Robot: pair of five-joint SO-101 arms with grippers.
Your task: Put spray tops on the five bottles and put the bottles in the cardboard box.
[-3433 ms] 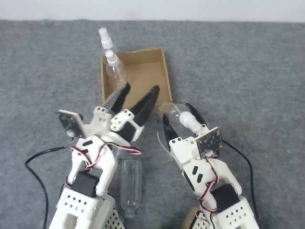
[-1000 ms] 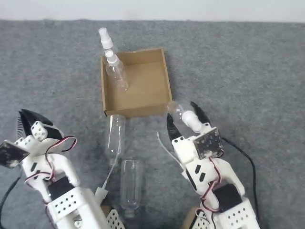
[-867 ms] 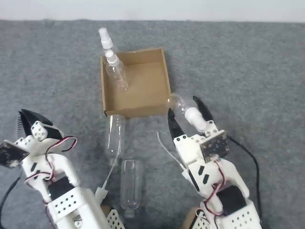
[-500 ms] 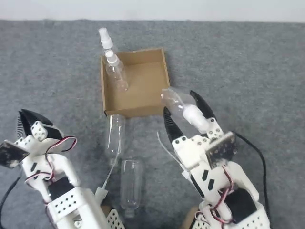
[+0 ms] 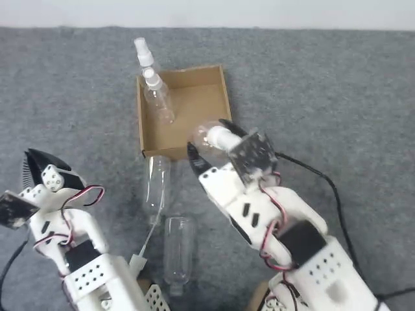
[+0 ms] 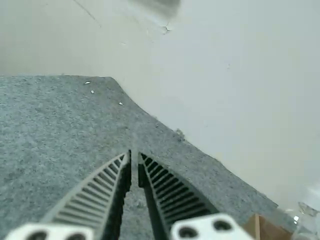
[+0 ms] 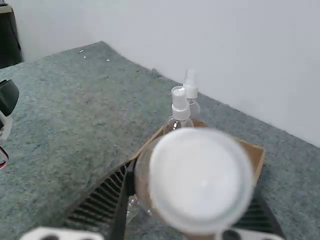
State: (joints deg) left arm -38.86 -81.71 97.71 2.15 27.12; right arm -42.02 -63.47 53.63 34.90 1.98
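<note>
My right gripper is shut on a clear bottle with a white spray top, held over the front edge of the cardboard box. In the right wrist view the held bottle fills the space between the fingers. Two topped bottles lean at the box's far left corner. Two bottles without tops lie on the carpet in front of the box. My left gripper sits far left, shut and empty.
A loose spray top with its tube lies beside the left arm's base. Grey carpet is open to the right of the box. A pale wall stands behind the table.
The right arm swung left and forward, carrying the bottle from the box's right front corner to over its front edge. The left arm pulled back from the box to the far left and shut.
</note>
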